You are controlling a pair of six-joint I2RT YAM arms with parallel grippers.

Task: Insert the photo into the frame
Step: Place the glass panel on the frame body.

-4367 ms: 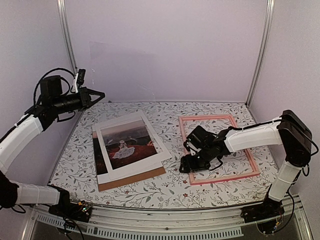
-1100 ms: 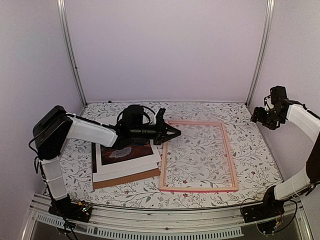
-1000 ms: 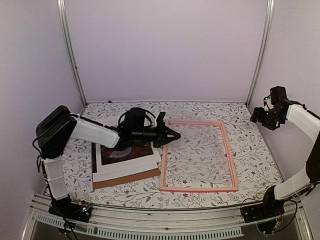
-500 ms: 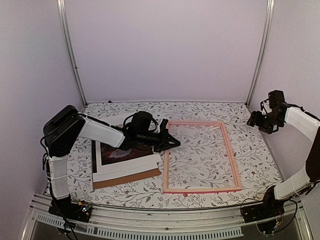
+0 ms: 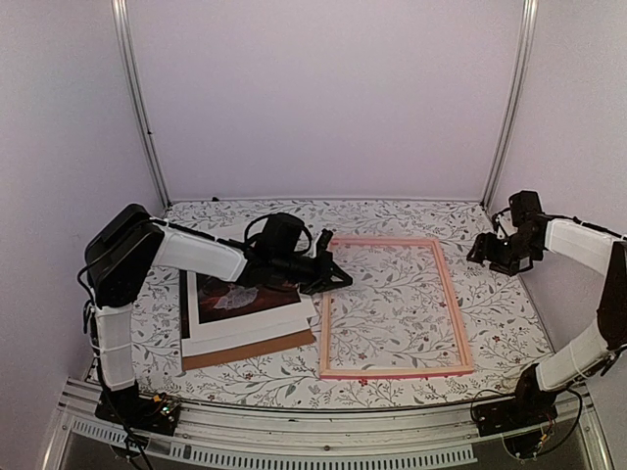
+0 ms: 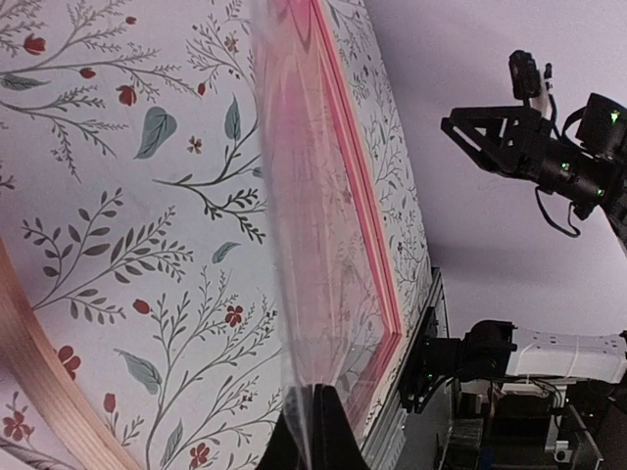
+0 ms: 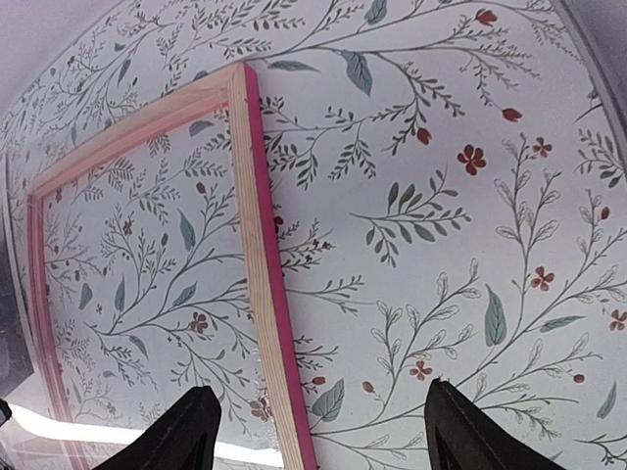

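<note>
In the overhead view, the photo (image 5: 238,296) is seen lying on a white card (image 5: 250,333) and a brown board (image 5: 257,351) at the left of the floral worktop (image 5: 392,223), partly covered by the left arm. The pink frame (image 5: 392,372) lies flat just beside this stack, and the worktop's pattern is seen through its opening. The left tool (image 5: 336,278) is placed at the frame's left rail. The right tool (image 5: 487,253) is held spread above the worktop, apart from the frame's far right corner. In the left wrist view, the left tool is pressed together on a clear sheet (image 6: 294,245) seen edge-on. In the right wrist view, a frame rail is seen below the spread fingers (image 7: 191,431), untouched.
</note>
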